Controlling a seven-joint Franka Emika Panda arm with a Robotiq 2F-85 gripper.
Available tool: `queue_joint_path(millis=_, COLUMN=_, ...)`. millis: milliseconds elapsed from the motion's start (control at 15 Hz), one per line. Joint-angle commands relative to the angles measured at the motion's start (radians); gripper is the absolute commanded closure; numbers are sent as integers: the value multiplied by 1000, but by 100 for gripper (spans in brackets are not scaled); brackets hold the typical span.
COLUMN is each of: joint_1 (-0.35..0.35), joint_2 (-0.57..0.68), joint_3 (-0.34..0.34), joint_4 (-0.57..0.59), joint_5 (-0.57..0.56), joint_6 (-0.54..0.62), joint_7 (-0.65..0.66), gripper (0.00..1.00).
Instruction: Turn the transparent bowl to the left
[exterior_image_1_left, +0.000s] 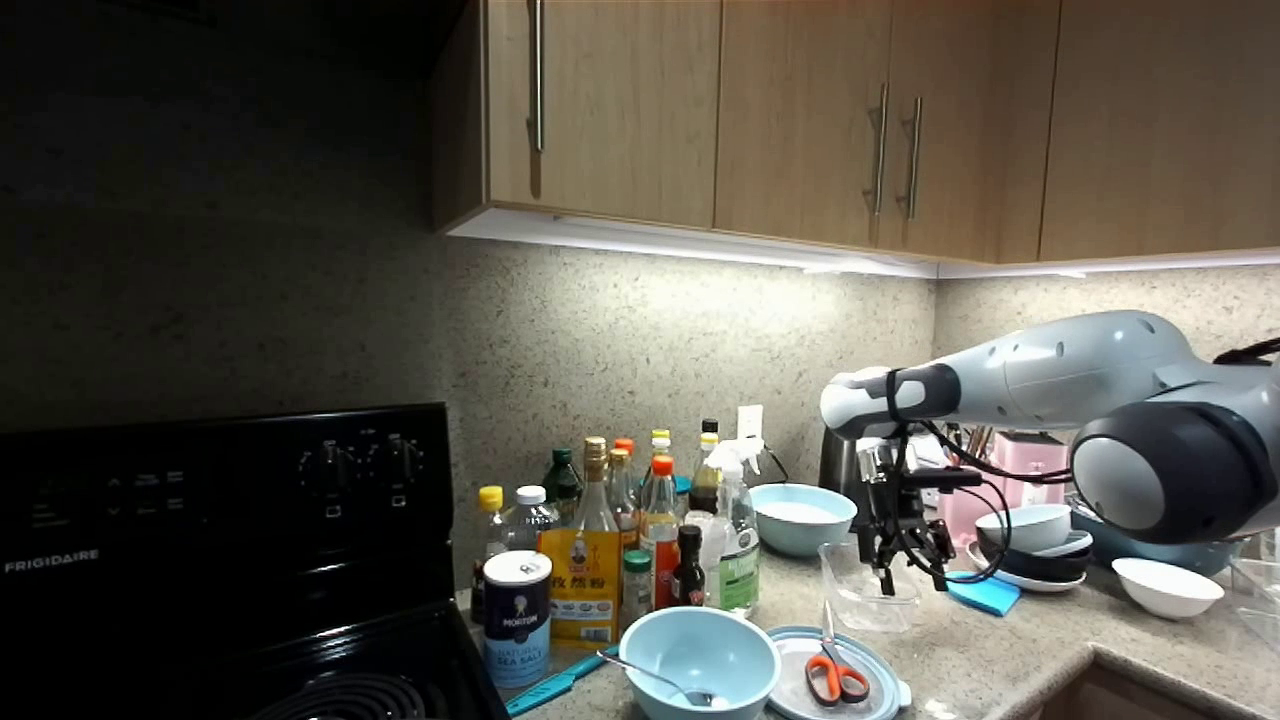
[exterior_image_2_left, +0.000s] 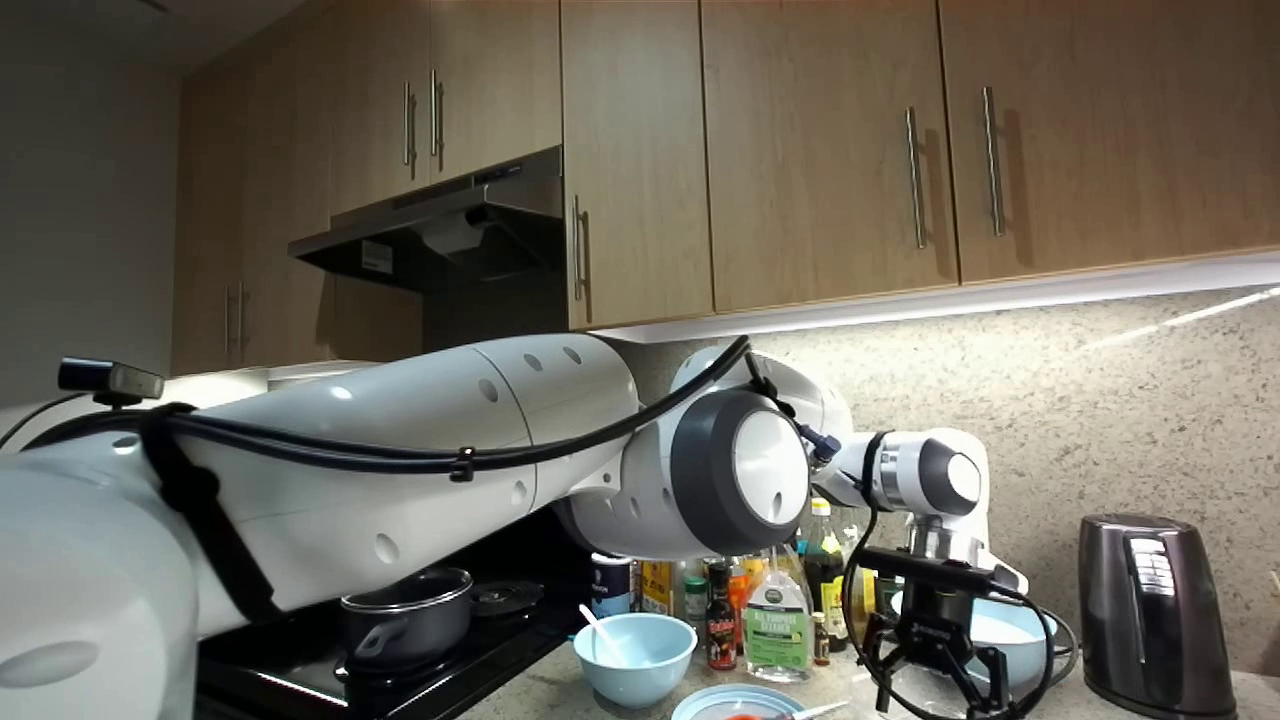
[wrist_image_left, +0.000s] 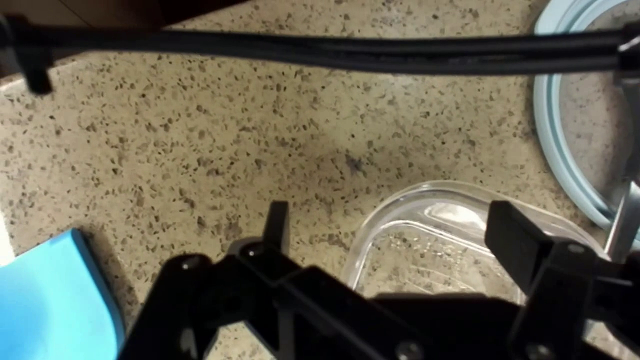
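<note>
Spanning an exterior view left to right, the arm (exterior_image_2_left: 560, 400) bends down at the wrist, its gripper (wrist_image_left: 390, 220) spread wide at the transparent bowl (wrist_image_left: 450, 255), contact unclear, back from the front edge of the counter (exterior_image_1_left: 975, 650).

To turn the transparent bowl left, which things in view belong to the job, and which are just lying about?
Belong to the job:
gripper, open
clear container below it, probably the bowl meant

Lying about:
scissors
spray bottle
kettle
salt canister
pot
</note>
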Motion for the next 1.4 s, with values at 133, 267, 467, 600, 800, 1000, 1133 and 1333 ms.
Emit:
queue_joint_path(millis=133, joint_1=-25, joint_2=14, joint_3=1, joint_4=30, joint_5=4, joint_6=14, joint_7=-12, gripper=0)
queue_joint_path(millis=267, joint_1=-19, joint_2=6, joint_3=-3, joint_4=10, joint_5=-1, joint_6=10, joint_7=-20, gripper=0)
queue_joint_path(millis=467, joint_1=-25, joint_2=10, joint_3=3, joint_4=26, joint_5=19, joint_6=29, joint_7=9, gripper=0)
queue_joint_path(millis=600, joint_1=-33, joint_2=19, joint_3=4, joint_4=35, joint_5=28, joint_6=34, joint_7=42, gripper=0)
queue_joint_path(millis=800, joint_1=-39, joint_2=33, joint_3=2, joint_4=43, joint_5=21, joint_6=32, joint_7=58, gripper=0)
queue_joint_path(millis=1000, joint_1=-43, joint_2=46, joint_3=1, joint_4=52, joint_5=17, joint_6=31, joint_7=60, gripper=0)
queue_joint_path(millis=1133, joint_1=-41, joint_2=54, joint_3=0, joint_4=55, joint_5=11, joint_6=23, joint_7=51, gripper=25)
queue_joint_path(millis=1333, joint_1=-39, joint_2=61, joint_3=-3, joint_4=55, joint_5=8, joint_6=21, joint_7=58, gripper=40)
